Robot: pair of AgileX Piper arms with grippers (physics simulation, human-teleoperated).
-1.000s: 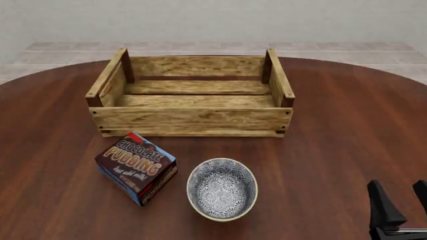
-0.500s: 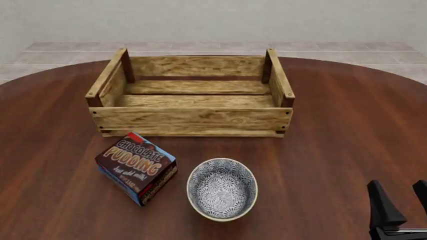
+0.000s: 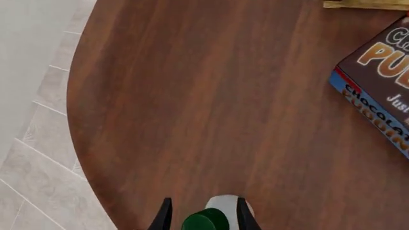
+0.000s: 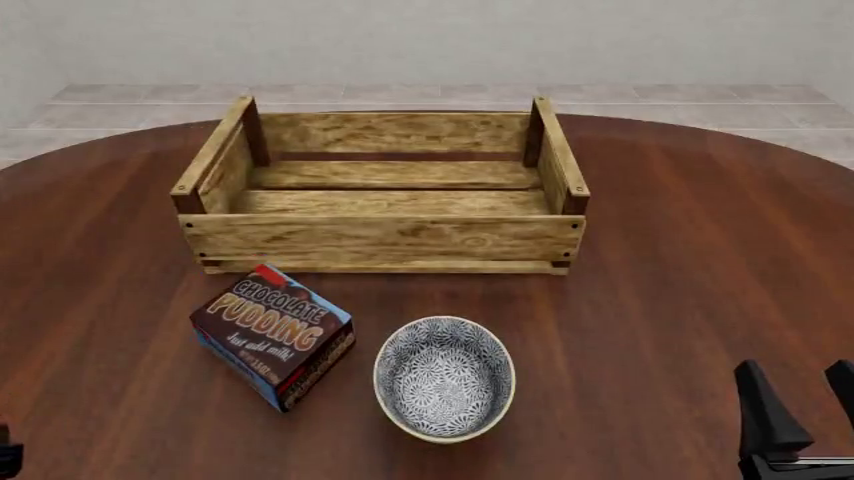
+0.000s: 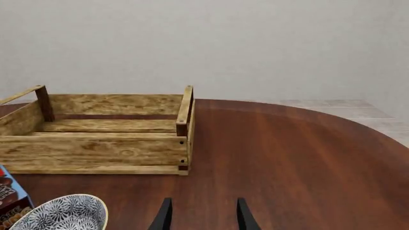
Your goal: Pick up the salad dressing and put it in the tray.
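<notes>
The salad dressing, a pale bottle with a green cap, shows only in the left wrist view. It sits between the fingers of my left gripper, which stand wide apart. In the front view the bottle is out of frame and only a dark sliver of the left arm shows at the lower left corner. The tray is a light-wood slatted crate at the far middle of the table, with nothing in it. My right gripper is open over bare table at the near right, holding nothing.
A brown-and-blue Chocolate Pudding box lies in front of the tray's left end, with a grey patterned bowl to its right. The round table's left edge is near the left gripper, with tiled floor beyond.
A dark sliver of the left arm has come into the front view's lower left corner. The right gripper, box, bowl and tray have not moved.
</notes>
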